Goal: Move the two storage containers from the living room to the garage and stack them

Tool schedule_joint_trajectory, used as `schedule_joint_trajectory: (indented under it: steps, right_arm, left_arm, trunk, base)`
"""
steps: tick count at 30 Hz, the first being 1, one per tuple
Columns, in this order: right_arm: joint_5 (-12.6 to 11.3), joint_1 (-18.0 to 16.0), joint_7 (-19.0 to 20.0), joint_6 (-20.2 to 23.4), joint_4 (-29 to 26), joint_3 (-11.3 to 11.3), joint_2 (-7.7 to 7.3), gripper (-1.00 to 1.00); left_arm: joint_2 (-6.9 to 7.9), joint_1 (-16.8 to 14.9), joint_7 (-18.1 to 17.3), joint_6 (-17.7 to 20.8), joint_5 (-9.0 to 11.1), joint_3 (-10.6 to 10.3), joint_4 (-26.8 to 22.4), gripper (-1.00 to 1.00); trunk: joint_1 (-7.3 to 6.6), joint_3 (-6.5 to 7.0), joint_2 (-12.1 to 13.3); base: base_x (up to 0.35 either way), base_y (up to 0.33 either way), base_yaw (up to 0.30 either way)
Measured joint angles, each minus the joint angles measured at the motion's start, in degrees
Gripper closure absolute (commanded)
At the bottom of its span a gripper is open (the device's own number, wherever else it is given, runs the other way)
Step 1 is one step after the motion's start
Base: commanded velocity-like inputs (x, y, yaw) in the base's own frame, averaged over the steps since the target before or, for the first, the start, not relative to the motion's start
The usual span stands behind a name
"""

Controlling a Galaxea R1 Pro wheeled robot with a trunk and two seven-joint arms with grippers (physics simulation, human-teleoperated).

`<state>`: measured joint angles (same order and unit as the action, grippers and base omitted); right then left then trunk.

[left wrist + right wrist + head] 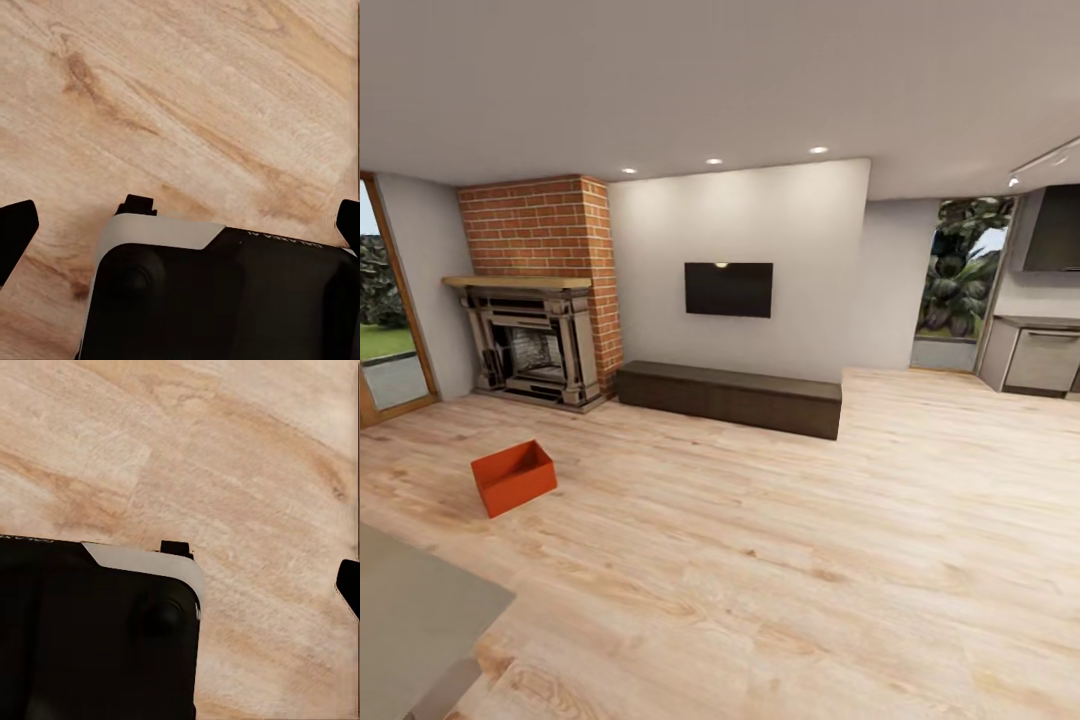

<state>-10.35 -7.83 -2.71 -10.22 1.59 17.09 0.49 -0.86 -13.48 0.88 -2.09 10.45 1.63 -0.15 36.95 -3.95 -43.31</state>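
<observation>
One orange-red open-topped storage container [514, 477] sits on the light wood plank floor [760, 560] of the living room, left of centre and in front of the brick fireplace [538, 300]. The second container is out of view. In the left wrist view my left gripper [180, 225] hangs over the planks, its two black fingertips [15, 229] far apart at the frame's edges, open and holding nothing. My right gripper [176, 585] shows one black fingertip [349, 583] at the frame's edge, spread wide over bare planks.
A black wall TV [728, 289] hangs above a long low dark bench [730, 396]. Wood-framed glass doors [385, 320] are at the left, a kitchen counter [1040, 355] at the far right. A grey surface [410, 610] juts in at the bottom left. My black and grey base [217, 300] lies below both wrists.
</observation>
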Motion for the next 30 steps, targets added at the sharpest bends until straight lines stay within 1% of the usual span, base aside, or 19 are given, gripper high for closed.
schedule_joint_trajectory:
  steps: [30]
  right_arm:
    - [0.00,0.00,0.00,0.00,0.00,0.00,0.00,-1.00]
  left_arm:
    - [0.00,0.00,0.00,-0.07,0.00,0.00,-0.01,-1.00]
  trunk:
    - [0.00,0.00,0.00]
  base:
    - [0.302,-0.097,0.000]
